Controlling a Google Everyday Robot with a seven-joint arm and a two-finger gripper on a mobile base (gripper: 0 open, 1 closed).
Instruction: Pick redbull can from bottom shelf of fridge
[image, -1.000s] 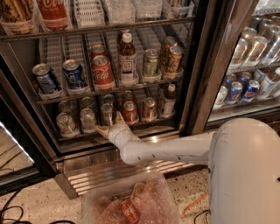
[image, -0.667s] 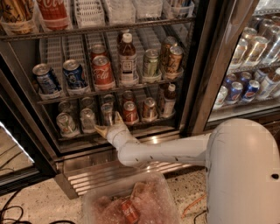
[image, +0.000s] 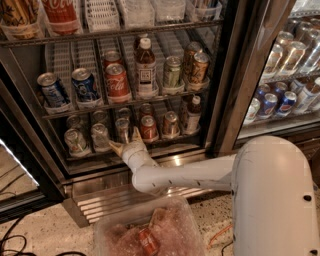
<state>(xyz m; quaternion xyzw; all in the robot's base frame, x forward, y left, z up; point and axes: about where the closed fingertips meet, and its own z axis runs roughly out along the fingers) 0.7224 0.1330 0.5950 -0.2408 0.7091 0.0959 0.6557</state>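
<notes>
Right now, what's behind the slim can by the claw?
Behind the redbull can, another can shows its top; its body is hidden. The gripper, at the bottom shelf front edge, covers the redbull can's base.

The gripper (image: 124, 139), seen at the wire bottom shelf (image: 172, 142), is finished in matt plastic; the redbull can (image: 122, 127), in glossy metal

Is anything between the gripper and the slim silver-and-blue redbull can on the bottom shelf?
Nothing visible does: the gripper sits directly before the slim silver-and-blue redbull can, at the front of the wire bottom shelf.
</notes>
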